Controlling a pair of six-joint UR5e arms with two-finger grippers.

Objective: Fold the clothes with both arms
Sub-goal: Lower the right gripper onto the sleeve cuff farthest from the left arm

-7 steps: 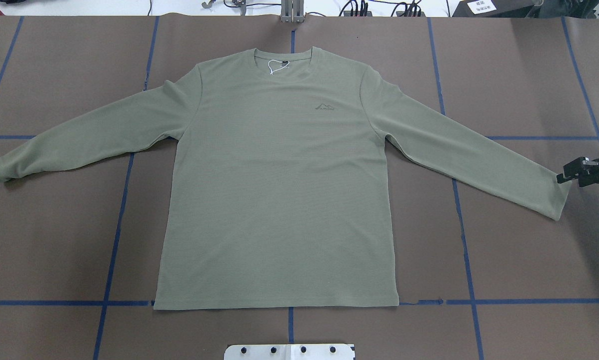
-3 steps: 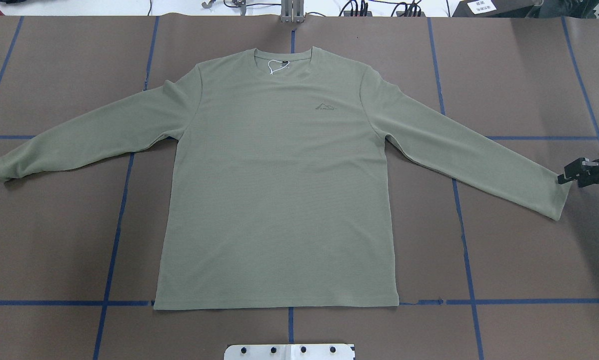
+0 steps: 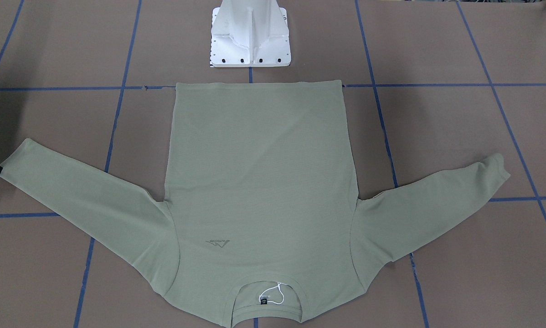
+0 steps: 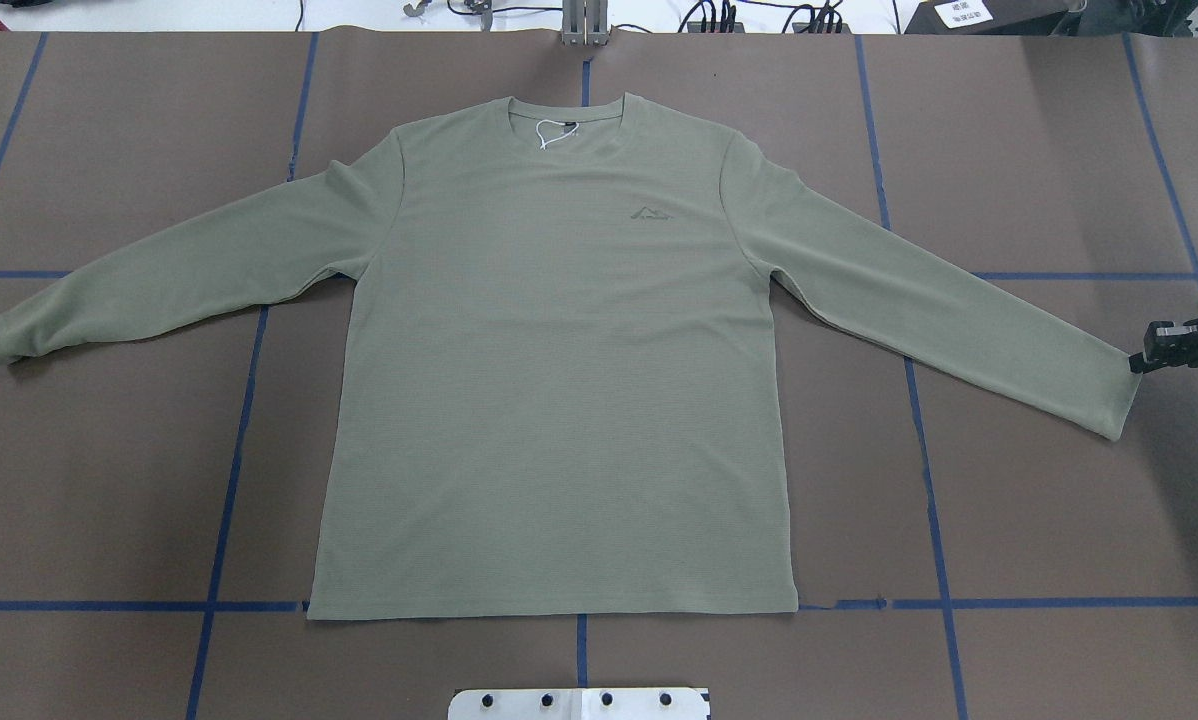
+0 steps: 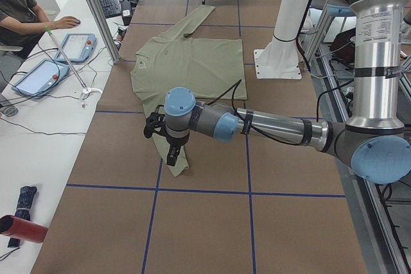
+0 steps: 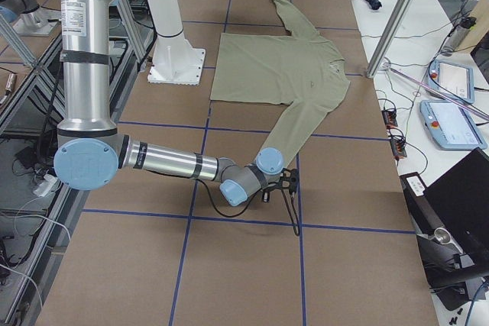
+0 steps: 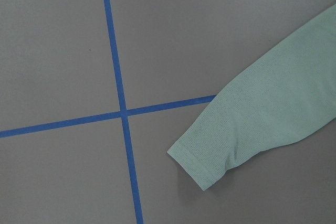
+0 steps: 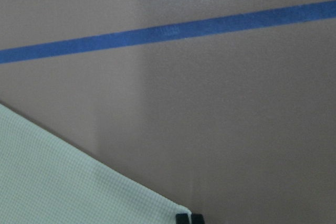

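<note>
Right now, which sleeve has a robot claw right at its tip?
The right sleeve, on the robot's right side: the right gripper is at its cuff corner. The left sleeve shows no gripper overhead.

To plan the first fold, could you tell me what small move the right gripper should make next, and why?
Probably lift slightly: the right gripper has its fingertips nearly together on the sleeve cuff, and the shirt lies flat.

Right gripper (image 4: 1137, 363) low — jaws together, left arm (image 5: 276, 128) outstretched
</note>
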